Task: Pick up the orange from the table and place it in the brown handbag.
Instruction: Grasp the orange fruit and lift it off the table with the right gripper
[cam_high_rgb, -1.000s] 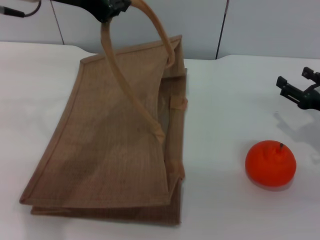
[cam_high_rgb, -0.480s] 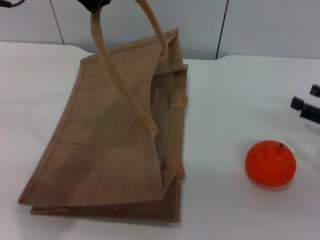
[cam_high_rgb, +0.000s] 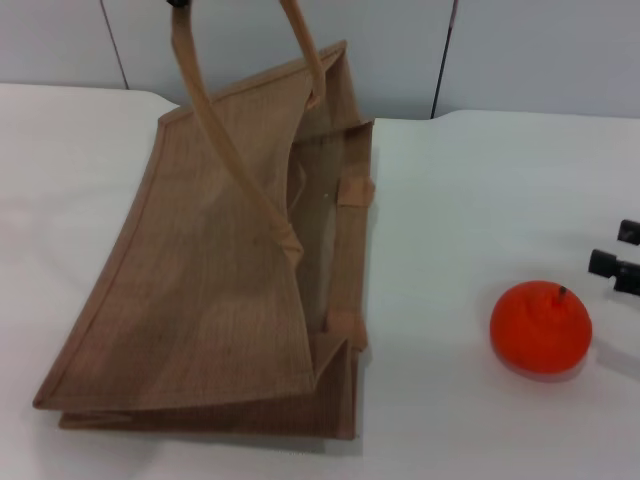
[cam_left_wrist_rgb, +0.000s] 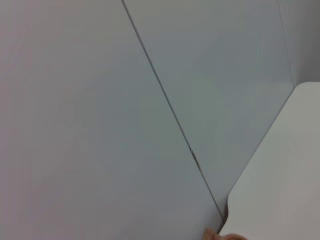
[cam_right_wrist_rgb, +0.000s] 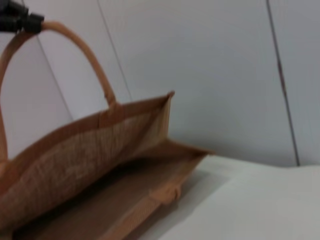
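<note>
Toward three o'clock on the table (cam_high_rgb: 470, 180), the orange (cam_high_rgb: 541, 327) sits untouched, stem up, well apart from the brown handbag (cam_high_rgb: 220, 290), which fills the side from about seven to eleven o'clock. What has changed over the last second is the bag's mouth: the handle (cam_high_rgb: 215, 130) has been drawn higher, its top now running out of the head view at twelve o'clock, and the upper panel has lifted off the lower one, so a dark slot gapes along the edge that faces the orange. The left gripper (cam_right_wrist_rgb: 17, 22) shows in the right wrist view as a dark clamp closed on the crown of that handle; in the head view only a sliver of it remains at the top edge. The right gripper (cam_high_rgb: 618, 262) has meanwhile come frontward, nearer the fruit, and now only two dark tips show at the frame's edge, just beyond the orange; whether its fingers are spread or closed I cannot tell. To my judgement, the bag is being held open as preparation, and the pick itself has not begun, since the fruit lies where it was. The next move probably calls for the right arm to come over the orange. No brand, label or writing can be read on the bag, the fruit or the wall.
</note>
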